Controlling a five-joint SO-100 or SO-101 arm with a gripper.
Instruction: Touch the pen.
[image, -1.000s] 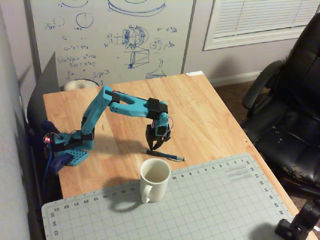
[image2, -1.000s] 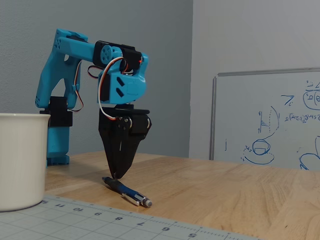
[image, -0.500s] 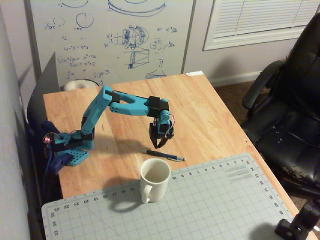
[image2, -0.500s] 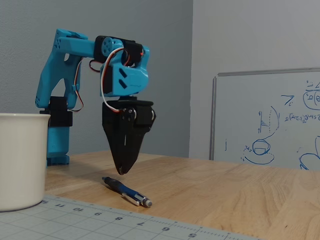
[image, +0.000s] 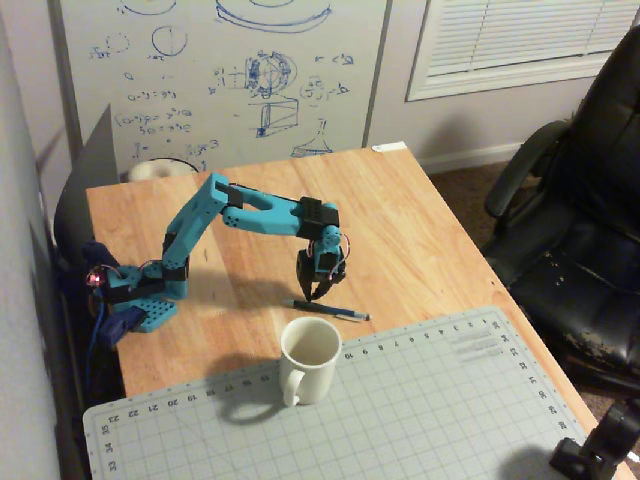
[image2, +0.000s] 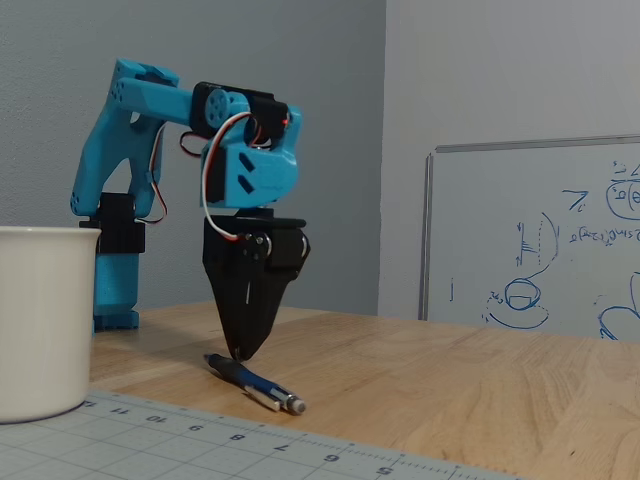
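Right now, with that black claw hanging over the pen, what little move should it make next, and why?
Probably a short, slow dip straight down. In the low fixed view the claw hangs shut with its tip just above the back end of the pen, which lies flat on the wooden table. I cannot tell whether they already touch.

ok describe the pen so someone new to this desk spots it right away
On the wooden table, look just beyond the green cutting mat's far edge, behind the white mug. The pen lies flat there beneath the black gripper, thin and dark with a silvery tip.
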